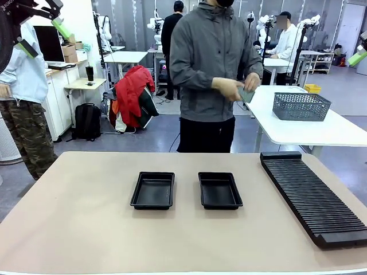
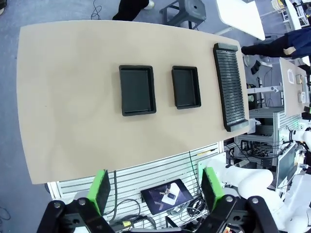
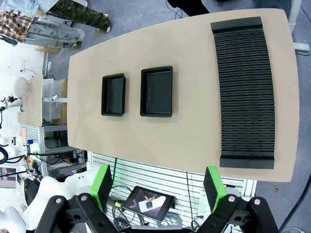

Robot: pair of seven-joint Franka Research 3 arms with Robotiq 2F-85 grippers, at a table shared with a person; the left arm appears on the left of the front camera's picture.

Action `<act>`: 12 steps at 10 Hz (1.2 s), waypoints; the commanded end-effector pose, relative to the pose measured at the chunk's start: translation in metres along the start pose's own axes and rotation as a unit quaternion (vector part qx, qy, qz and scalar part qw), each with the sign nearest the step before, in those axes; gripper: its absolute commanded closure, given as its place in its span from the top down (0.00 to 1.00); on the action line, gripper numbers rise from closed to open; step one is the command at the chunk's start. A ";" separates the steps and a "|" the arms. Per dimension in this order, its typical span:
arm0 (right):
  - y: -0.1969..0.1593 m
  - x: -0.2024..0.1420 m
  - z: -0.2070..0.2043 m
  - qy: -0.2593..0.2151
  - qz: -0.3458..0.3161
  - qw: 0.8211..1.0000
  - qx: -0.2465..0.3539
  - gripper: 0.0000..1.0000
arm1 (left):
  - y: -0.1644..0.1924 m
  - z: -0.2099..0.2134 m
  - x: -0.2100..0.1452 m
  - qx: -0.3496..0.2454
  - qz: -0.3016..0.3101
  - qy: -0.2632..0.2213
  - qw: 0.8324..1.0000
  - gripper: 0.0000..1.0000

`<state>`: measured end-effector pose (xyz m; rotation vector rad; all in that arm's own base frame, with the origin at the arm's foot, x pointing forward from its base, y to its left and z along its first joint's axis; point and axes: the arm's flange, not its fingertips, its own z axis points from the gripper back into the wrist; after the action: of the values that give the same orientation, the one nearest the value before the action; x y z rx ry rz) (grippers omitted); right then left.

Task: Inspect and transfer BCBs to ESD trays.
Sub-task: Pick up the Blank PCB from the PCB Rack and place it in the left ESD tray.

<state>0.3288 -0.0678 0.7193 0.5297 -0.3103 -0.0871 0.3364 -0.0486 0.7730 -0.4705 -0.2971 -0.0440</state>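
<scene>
Two empty black ESD trays lie side by side mid-table, the left tray (image 1: 152, 190) and the right tray (image 1: 219, 190). At the far side a person holds a small greenish BCB (image 1: 246, 94) in both hands at chest height. My left gripper (image 1: 43, 37) hangs high at the top left, open and empty. From above it looks down on both trays (image 2: 137, 90) (image 2: 185, 87), with its own fingers (image 2: 156, 189) spread wide. A green pad (image 1: 356, 57) of my right gripper shows at the top right edge. In the right wrist view the right gripper (image 3: 158, 187) is open, high over the trays (image 3: 113, 94) (image 3: 156, 91).
A long black ribbed rack (image 1: 312, 195) lies along the table's right side. A grey wire-mesh basket (image 1: 301, 106) stands on a white table (image 1: 321, 132) behind the person. Another person stands at the far left. The tan tabletop (image 1: 74, 217) is bare around the trays.
</scene>
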 end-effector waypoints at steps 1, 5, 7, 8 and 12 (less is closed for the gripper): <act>0.000 0.000 0.000 0.000 0.000 1.000 0.001 1.00 | 0.001 -0.002 0.001 0.000 0.001 -0.003 1.000 1.00; 0.000 0.000 0.000 0.000 0.000 1.000 0.001 1.00 | 0.001 -0.002 0.001 0.000 0.001 -0.003 1.000 1.00; 0.000 0.000 0.000 0.000 0.000 1.000 0.001 1.00 | 0.001 -0.002 0.001 0.000 0.001 -0.003 1.000 1.00; 0.000 0.000 0.000 0.000 0.000 1.000 0.001 1.00 | 0.001 -0.002 0.001 0.000 0.001 -0.003 1.000 1.00; 0.000 0.000 0.000 0.000 0.000 1.000 0.001 1.00 | 0.001 -0.002 0.001 0.000 0.001 -0.003 1.000 1.00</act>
<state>0.3287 -0.0678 0.7193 0.5297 -0.3103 -0.0871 0.3372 -0.0484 0.7729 -0.4654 -0.2984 -0.0379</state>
